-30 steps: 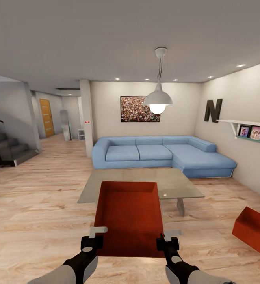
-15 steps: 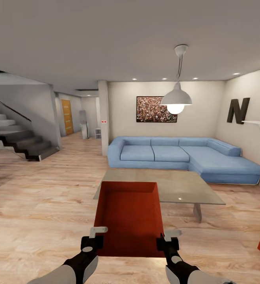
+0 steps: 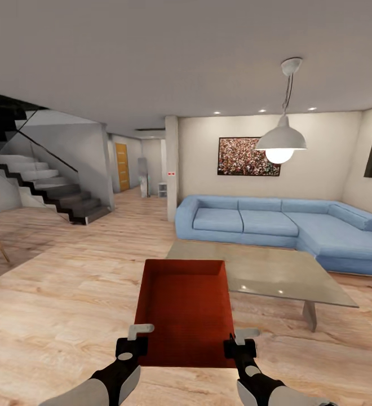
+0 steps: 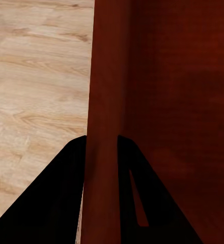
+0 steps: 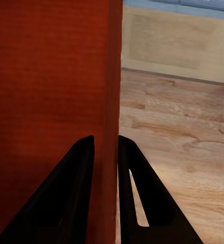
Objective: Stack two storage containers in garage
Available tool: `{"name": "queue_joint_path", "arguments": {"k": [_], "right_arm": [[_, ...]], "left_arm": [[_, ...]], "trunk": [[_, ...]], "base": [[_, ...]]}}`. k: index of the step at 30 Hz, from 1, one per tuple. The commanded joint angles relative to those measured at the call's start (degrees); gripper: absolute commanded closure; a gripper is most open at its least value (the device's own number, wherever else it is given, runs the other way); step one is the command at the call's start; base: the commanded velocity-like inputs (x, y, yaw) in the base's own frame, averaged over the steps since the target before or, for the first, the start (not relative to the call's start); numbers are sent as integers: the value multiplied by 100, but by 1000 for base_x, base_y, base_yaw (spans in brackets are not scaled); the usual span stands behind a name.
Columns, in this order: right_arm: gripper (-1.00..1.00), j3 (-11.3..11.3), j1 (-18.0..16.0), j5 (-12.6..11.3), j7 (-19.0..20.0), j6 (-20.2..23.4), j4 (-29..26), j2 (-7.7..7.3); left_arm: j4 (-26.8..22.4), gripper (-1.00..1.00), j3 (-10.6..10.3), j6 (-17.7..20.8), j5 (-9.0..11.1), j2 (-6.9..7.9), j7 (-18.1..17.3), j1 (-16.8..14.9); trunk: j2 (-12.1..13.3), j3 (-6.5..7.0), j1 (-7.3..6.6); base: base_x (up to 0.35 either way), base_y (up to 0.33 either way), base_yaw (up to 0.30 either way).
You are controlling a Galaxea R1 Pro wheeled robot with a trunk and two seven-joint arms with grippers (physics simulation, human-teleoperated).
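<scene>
I hold one red-orange storage container (image 3: 185,313) out in front of me, above the light wood floor of the living room. My left gripper (image 3: 140,338) is shut on the container's left wall (image 4: 104,127). On the opposite wall (image 5: 109,101) my right gripper (image 3: 237,341) is shut too. In each wrist view a dark finger sits on either side of the thin wall: left gripper (image 4: 102,152), right gripper (image 5: 106,152). The container is open-topped and empty inside.
A glass coffee table (image 3: 265,270) stands just beyond the container, with the blue sectional sofa (image 3: 276,223) behind it. A white pendant lamp (image 3: 280,141) hangs at the right. A dark staircase (image 3: 51,186) rises at the left, beside a hallway with an orange door (image 3: 122,166).
The whole view has swung to the left: sofa, table and lamp slid right, more of the staircase came into view, and the container on the floor at right left the picture. Both grippers keep their hold.
</scene>
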Motion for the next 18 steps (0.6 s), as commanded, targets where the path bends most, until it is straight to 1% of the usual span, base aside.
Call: {"name": "queue_joint_path", "arguments": {"k": [1,18], "right_arm": [[100,-18,-1,-90,-5,-11,17,0],[100,-18,1,-90,-5,-11,17,-7]], "left_arm": [[-11,100,158,-76,-71,0,178,-13],[-11,100,158,-76,-68,0,177,-13]], "trunk": [[-8,-9,1],[-8,-9,1]], "base": [[0,0,275],[0,0,275]]}}
